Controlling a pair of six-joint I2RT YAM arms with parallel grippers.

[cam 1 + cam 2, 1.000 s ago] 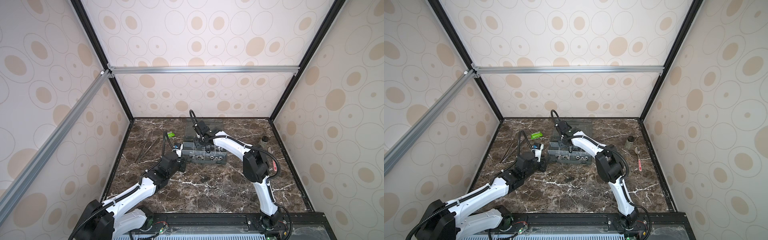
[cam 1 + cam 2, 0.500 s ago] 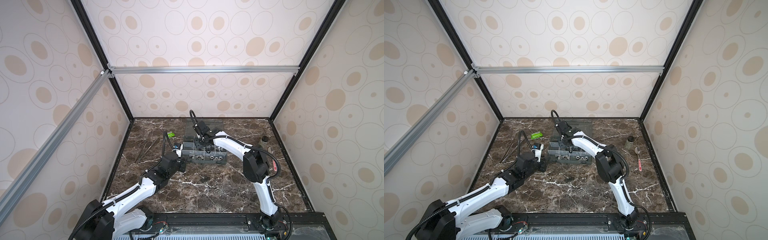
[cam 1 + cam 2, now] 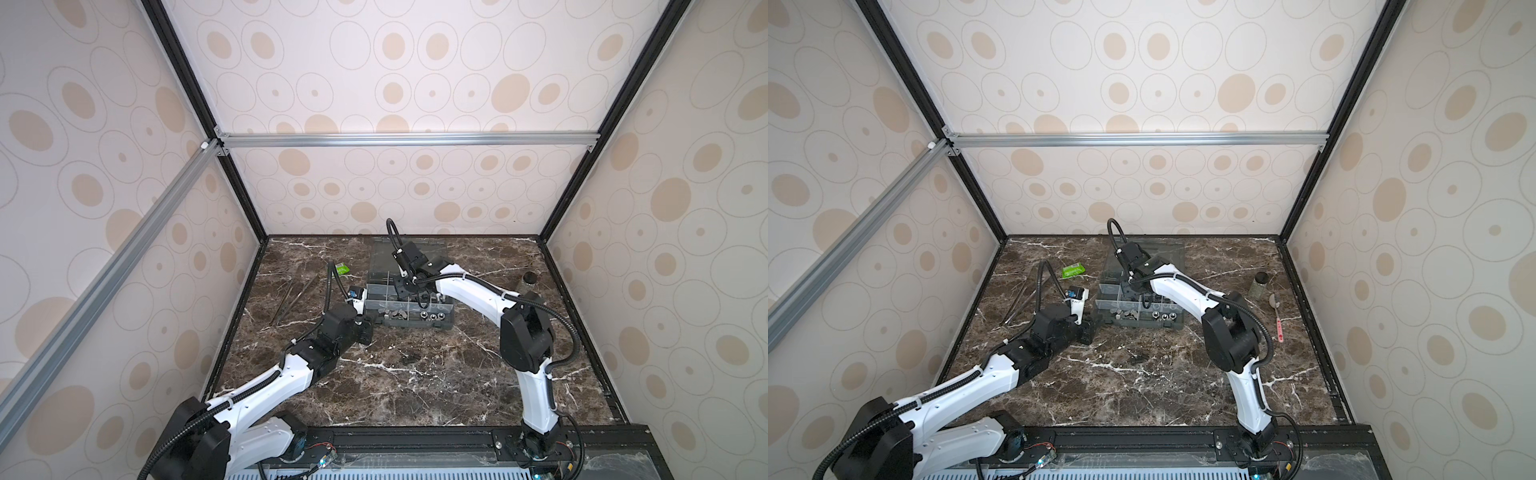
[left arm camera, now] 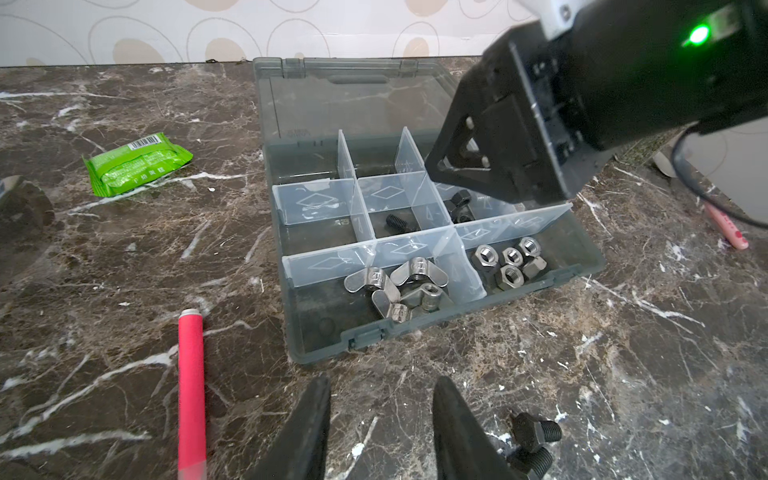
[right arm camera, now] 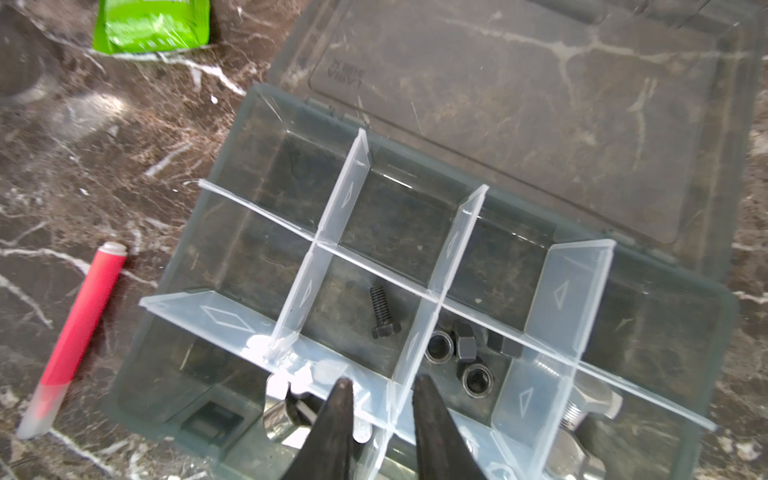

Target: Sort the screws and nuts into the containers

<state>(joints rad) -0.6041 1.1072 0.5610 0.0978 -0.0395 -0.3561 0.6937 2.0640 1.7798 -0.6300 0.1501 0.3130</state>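
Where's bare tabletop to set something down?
Front strip of the table, between the black bolts and the front rail, is bare. Crowded: organiser box with right gripper over it, left gripper beside it; tweezers, green packet left; jar right.

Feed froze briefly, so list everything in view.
organiser box: 1, grey, centre, open
wing nuts: about 4, silver, front left compartment
hex nuts: 5, silver, front right compartment
boxed screw: 1, black, centre compartment
black nuts: about 4, black, next compartment
loose screws: 2, black, before box
packet: 1, green, left of box
tube: 1, red, left of box
tweezers: unclear, metal, far left
jar: 1, clear, far right
spoon: 1, pink, far right
left gripper: open, black, before box
right gripper: open, black, over box
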